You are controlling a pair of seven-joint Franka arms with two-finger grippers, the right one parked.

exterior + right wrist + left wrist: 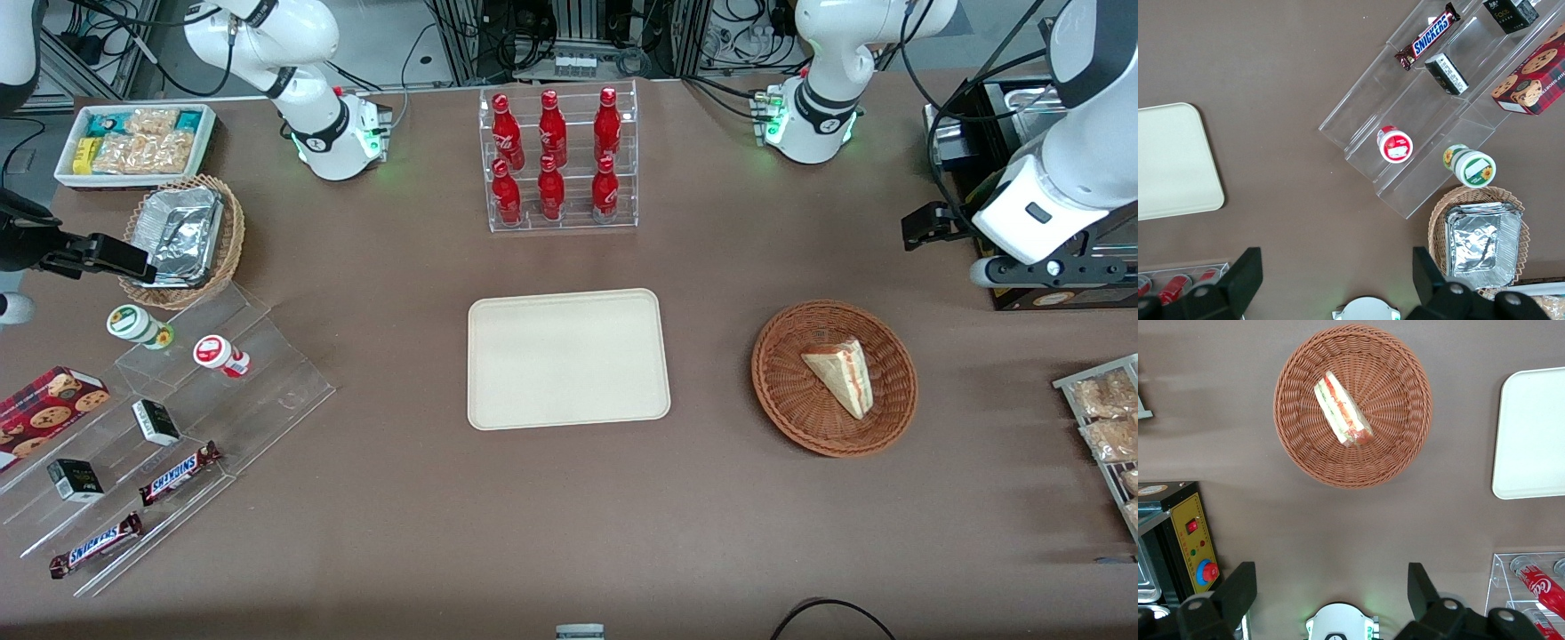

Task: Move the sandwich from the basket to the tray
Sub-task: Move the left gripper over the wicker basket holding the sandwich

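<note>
While the sandwich [841, 375] lies untouched in the wicker basket [782, 391], beside the bare tray [567, 358], the left gripper [1331, 590] hangs high with fingers spread, so the reach seems barely begun: descend, then pinch.

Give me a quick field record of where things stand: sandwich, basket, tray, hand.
sandwich: lying on its side in the basket, filling edge showing, untouched
basket: on the table toward the working arm's end, beside the tray, apart from it
tray: flat on the table, nothing on it
hand: raised above bare table, clear of the basket, fingers spread open, holding nothing
bottle rack: farther from the front camera than the tray, red bottles upright
task state: transfer not yet begun
</note>
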